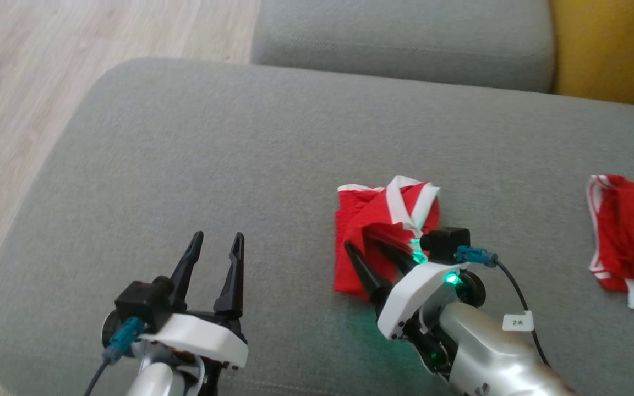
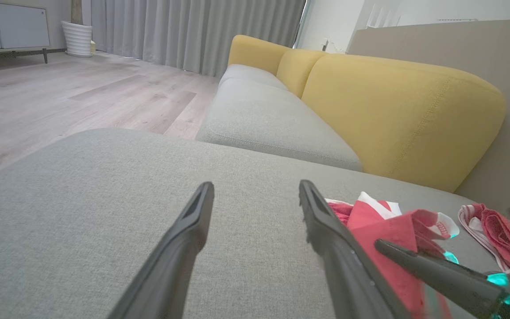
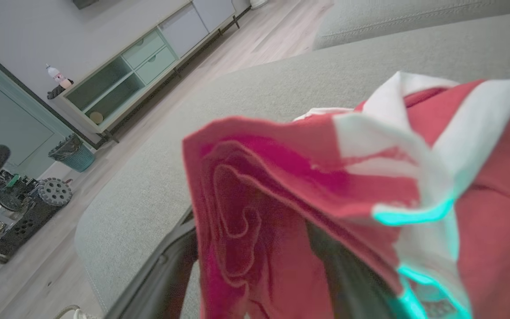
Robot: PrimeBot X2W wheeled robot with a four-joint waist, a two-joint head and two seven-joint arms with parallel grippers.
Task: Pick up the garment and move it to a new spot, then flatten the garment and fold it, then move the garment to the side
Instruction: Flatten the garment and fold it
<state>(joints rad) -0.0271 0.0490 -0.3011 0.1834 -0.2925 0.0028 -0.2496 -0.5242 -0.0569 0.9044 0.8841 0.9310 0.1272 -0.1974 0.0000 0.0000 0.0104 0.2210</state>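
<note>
The red garment (image 1: 375, 212) is lying in the middle of the grey sofa seat (image 1: 212, 137). The jaws of the right gripper (image 1: 358, 240) are poking under its fold, wide open. The jaws of the left gripper (image 1: 218, 237) are gaping, empty, above the seat.

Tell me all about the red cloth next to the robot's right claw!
The cloth is soft red fabric with white bands along its edges. It lies crumpled, loosely folded, on the grey cushion. The open right claw pokes into it; a flap seems to drape over one finger. Green light glows on its trim.
</note>
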